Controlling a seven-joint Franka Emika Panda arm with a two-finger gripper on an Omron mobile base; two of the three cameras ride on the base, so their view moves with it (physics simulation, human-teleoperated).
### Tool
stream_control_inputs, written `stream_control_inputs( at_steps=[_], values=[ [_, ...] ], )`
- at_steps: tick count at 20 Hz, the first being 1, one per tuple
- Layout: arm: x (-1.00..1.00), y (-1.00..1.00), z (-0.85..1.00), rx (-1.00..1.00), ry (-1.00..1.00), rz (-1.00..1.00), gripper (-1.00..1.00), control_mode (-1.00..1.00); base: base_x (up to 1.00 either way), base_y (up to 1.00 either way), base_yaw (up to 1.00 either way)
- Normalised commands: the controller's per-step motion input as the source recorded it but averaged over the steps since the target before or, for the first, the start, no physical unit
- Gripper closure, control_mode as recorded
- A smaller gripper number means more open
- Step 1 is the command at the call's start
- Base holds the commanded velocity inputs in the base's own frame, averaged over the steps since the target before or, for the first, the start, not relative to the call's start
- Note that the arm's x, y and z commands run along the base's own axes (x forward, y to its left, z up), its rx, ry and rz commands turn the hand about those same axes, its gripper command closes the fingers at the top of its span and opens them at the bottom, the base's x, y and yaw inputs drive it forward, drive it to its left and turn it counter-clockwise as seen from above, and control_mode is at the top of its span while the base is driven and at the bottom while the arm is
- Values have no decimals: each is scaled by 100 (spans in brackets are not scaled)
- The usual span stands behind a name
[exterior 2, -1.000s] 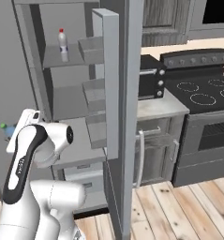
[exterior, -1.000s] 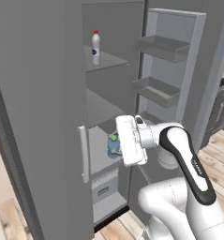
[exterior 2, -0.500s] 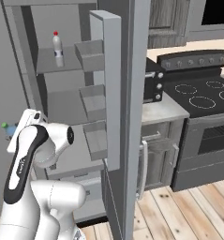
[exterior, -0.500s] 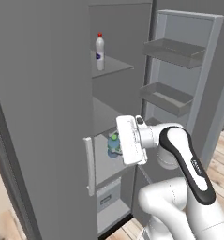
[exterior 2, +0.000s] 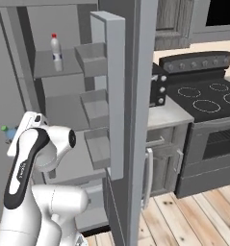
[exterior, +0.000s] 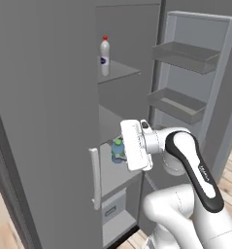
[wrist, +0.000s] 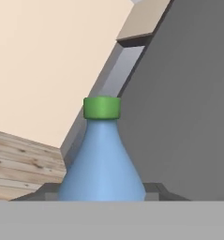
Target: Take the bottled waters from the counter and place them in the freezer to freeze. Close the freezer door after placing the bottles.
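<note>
holding the blue bottle, the hand sits at the mouth of the freezer, level with its lower shelves — the fingers are clamped on the bottle's body, as the hand view shows the green-capped neck rising straight up from between the dark tips. in the right base view the same bottle peeks out past the white wrist. the red-capped bottle already stands upright on an upper freezer shelf, near its front edge. the freezer door hangs wide open to the right, its door bins bare.

my judgement: the second bottle is being carried in, so the task is past halfway, with the release and the door closing left. the risks come from the tight space. the bottle is narrow, so if it is let go tilted or above the shelf rather than on it, it will likely tip and roll out. the broad white wrist could also knock the shelf edge or the plain grey door beside it on the way in, shifting the grip.
</note>
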Motion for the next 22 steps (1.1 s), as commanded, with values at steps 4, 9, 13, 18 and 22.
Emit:
stream_control_inputs(
  at_steps=[4, 9, 13, 18, 22],
  values=[
    [0, 0, 0, 0, 0, 0, 100, 100, 49, 16, -11],
    [0, 0, 0, 0, 0, 0, 100, 100, 44, 0, -13],
    [0, 0, 0, 0, 0, 0, 100, 100, 37, 0, -10],
    [0, 0, 3, 0, 0, -4, 100, -100, 12, 0, -3],
    [0, 0, 40, 7, 0, -19, 100, -100, 0, 0, 0]
  ],
)
